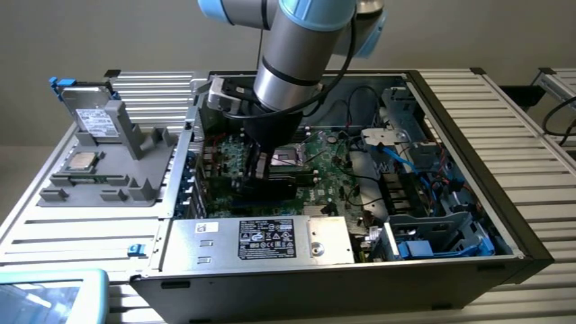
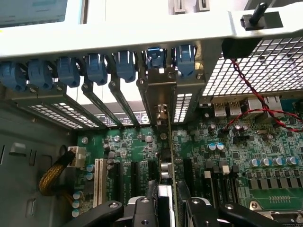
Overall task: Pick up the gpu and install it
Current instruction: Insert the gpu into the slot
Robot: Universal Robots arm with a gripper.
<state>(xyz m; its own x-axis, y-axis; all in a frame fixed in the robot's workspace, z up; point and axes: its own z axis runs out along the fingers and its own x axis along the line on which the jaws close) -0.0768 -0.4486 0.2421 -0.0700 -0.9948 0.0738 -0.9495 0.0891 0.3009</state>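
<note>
The gpu (image 2: 169, 156) stands on edge between my fingers, a thin green card running from the gripper toward the case's rear wall. Its silver end bracket (image 2: 158, 92) sits against the row of rear slot openings, and the card lies over a black expansion slot on the green motherboard (image 2: 265, 142). My gripper (image 2: 168, 208) is shut on the gpu, one black finger (image 2: 149, 210) on each face. In the exterior view, the gripper (image 1: 270, 162) reaches down into the open computer case (image 1: 450, 88), with the dark gpu (image 1: 259, 187) under it, low over the board.
Blue slot latches (image 2: 94, 68) line the rear wall. Red and black wires (image 2: 246, 85) cross near the fan grille. A labelled power supply (image 1: 261, 239) and blue drive cage (image 1: 441, 236) fill the case front. A grey holder (image 1: 135, 148) at the exterior view's left carries a silver drive (image 1: 94, 121).
</note>
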